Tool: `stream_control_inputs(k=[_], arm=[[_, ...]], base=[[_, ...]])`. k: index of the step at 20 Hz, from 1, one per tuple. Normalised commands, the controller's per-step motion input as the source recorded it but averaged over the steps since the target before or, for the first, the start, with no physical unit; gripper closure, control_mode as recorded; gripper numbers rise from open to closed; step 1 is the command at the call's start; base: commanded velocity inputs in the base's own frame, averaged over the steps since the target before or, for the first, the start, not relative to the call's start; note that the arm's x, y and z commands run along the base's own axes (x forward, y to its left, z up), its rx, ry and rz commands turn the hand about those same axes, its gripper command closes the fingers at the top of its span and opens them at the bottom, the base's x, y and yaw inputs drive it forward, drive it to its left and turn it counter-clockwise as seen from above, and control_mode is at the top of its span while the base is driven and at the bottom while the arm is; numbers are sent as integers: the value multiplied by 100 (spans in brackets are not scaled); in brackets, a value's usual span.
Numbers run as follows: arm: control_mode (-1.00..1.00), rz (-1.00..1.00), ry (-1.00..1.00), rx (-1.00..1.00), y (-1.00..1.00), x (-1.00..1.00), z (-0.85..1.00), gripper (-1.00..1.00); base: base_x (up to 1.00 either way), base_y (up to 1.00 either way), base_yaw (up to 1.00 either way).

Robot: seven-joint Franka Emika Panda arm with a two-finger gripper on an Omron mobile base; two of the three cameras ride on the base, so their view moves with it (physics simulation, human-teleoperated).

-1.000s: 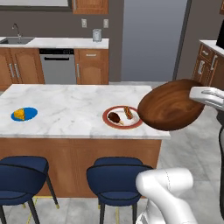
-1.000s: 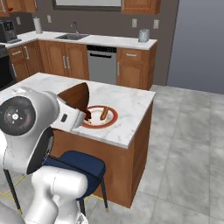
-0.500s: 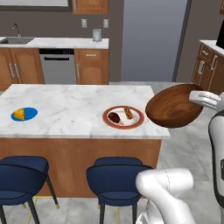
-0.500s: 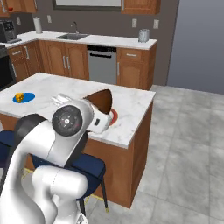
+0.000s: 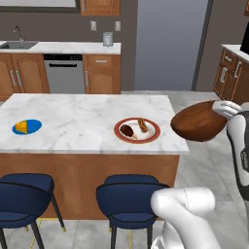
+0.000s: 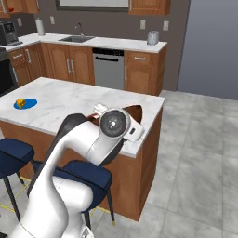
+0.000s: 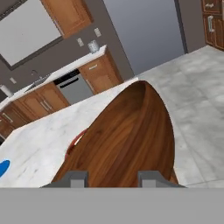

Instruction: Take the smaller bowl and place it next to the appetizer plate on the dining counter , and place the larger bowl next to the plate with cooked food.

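1. Marble-topped dining counter carries two plates.
2. Larger bowl hangs tilted in the air, just off the counter's right end.
3. Plate with cooked food sits near the right end, front edge.
4. Appetizer plate sits at the left end.
5. Gripper fingers clamp the bowl's rim.

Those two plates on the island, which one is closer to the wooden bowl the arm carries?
The white plate with the red-brown rim, holding cooked food; the blue cheese plate sits far left of the wooden bowl.
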Motion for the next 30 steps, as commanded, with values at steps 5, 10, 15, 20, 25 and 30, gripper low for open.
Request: stream_control_inputs(k=[5,10,15,20,25,30], arm=[[-100,-1,14,7,-33,60,-35,100],[-100,-3,7,12,-7,70,-33,100],[-100,-3,1,7,-7,64,-39,100],[-100,0,-5,0,0,45,-40,100],[-100,0,-9,0,0,36,-38,100],[-100,0,-8,0,0,30,-40,100]], base=[[0,0,0],[0,0,0],[0,0,0],[0,0,0],[0,0,0],[0,0,0]])
